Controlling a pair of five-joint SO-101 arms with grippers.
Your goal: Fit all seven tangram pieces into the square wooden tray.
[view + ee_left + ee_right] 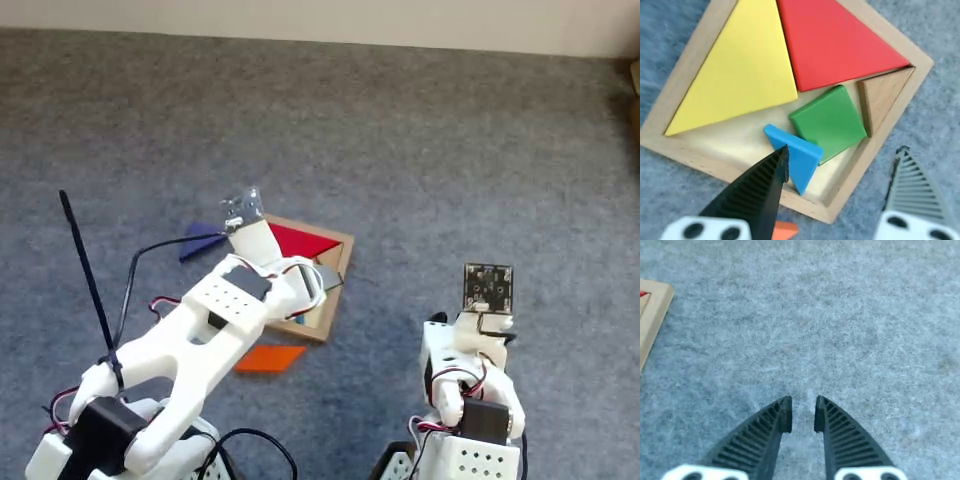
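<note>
Left hand (842,150) spread over tray (692,57); blue piece (805,157) part-hidden

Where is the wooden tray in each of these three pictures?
High view: tray near the centre.
Left wrist view: tray seen close, coloured pieces inside.
Right wrist view: one tray corner at the picture's edge.
Shared landmark: the red triangle, a sliver in the right wrist view.

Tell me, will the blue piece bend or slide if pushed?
Probably stiff: the blue piece looks thick with crisp edges, like painted wood. It seems to lean on the green square, so a push might make it rock or slide across the smooth tray floor.
</note>
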